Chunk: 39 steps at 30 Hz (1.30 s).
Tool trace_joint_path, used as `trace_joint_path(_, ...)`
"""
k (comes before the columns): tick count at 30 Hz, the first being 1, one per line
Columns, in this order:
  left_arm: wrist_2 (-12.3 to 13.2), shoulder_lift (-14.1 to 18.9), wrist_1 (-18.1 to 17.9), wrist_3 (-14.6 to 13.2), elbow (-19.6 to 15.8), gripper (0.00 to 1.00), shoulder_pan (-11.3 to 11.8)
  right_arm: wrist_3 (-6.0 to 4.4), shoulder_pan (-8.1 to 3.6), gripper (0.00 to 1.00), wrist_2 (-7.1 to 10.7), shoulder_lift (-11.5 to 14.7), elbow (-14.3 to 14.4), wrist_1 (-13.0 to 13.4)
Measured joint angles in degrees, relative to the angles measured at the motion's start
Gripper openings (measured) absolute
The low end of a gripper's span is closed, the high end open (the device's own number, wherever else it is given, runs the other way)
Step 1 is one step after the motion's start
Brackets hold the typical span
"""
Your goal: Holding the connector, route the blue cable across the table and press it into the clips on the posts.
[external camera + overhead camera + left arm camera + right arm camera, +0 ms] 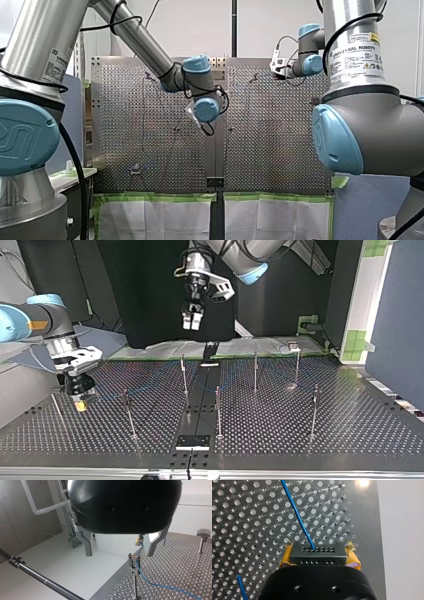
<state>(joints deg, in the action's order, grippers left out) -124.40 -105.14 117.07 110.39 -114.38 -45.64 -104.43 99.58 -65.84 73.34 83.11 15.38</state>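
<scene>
My right tool (320,555) grips the black connector (317,558) low over the desk (249,530). The blue cable (297,515) leaving it looks thin, light, limp; guide it by the connector. My left tool (120,547) gapes empty.

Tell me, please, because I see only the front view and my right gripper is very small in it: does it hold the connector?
Observer: Yes. In the right wrist view the right gripper is shut on the connector, a black block between its yellow-padded fingers.
Operator: Where does the blue cable go from there?
Observer: The blue cable comes out of the connector's face and runs away ahead of the gripper over the perforated table.
Operator: Is the left gripper holding something?
Observer: No. In the left wrist view the left gripper is open, with its two fingers wide apart and nothing between them.
</scene>
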Motion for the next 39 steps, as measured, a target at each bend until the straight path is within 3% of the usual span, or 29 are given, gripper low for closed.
trace_joint_path(23,0.00,0.01,-10.70,0.00,-10.70,1.00,-0.01,0.04,0.04,0.00,-0.05,0.00,-0.01,-0.11)
trace_joint_path(30,0.00,0.03,-14.09,0.00,-14.13,1.00,-0.01,0.52,0.15,0.00,-0.69,0.01,-0.02,-0.36)
trace_joint_path(39,0.00,0.01,-15.34,0.00,-18.70,1.00,0.01,0.62,0.00,0.00,-1.08,0.05,-0.04,-0.43)
